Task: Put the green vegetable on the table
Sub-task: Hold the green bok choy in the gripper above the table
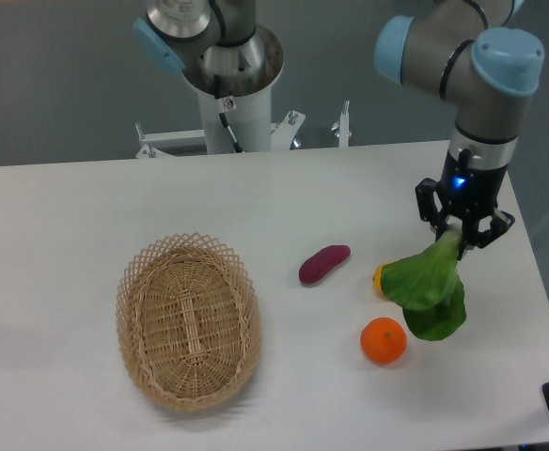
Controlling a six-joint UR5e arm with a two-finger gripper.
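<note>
This looks like a robotics lab or test cell, not a home. A grey and light-blue industrial arm rises from a metal pedestal bolted at the far edge of a plain white table. Behind it stands a bare grey wall. The wicker basket, orange and purple vegetable lie spread out like test props.

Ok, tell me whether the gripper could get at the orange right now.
Probably not as things stand: the gripper is shut on the green vegetable, whose leaves hang just above and beside the orange. Nothing else crowds the orange, but the vegetable must go down first.
</note>
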